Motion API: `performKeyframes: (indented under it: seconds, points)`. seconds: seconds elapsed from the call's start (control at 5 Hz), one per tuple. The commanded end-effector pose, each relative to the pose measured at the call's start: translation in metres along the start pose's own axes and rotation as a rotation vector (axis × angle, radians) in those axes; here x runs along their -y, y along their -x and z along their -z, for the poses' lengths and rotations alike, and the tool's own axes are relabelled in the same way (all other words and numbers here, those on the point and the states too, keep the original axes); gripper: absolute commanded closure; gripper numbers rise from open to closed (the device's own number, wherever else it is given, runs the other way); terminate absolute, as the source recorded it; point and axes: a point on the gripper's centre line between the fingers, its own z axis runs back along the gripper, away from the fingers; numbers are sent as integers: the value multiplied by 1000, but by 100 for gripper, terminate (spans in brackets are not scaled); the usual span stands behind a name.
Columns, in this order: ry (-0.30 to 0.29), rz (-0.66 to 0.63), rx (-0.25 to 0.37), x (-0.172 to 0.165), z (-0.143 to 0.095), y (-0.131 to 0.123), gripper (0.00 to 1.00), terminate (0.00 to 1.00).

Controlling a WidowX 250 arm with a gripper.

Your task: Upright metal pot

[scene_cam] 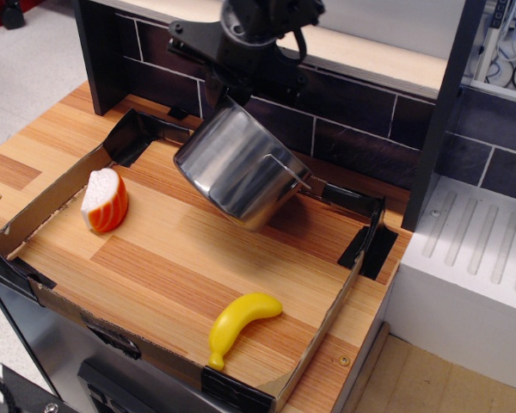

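An orange-and-white toy salmon slice (104,200) lies at the left of the shallow cardboard tray (34,222). At centre, the black gripper (232,90) holds the shiny steel cylindrical pot (238,168) by its rim, lifted and tilted above the tray; finger opening is hidden. A weak rim grip could let the pot slip and tip towards the yellow toy banana (239,323).

The black arm reaches in from the top of the view, its wrist angled downward toward the table. The gripper (226,96) is clamped on the rim of the metal pot (239,167), holding it tilted in the air
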Motion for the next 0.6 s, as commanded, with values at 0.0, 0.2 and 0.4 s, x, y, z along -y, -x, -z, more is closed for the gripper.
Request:
performKeyframes:
  seconds: [0.0,0.2,0.4]
  points:
    - [146,-211,250,-15,-6,3,100,0]
    - [131,-219,329,-16,4,19,100,0]
    - [114,-192,324,-17,10,29,100,0]
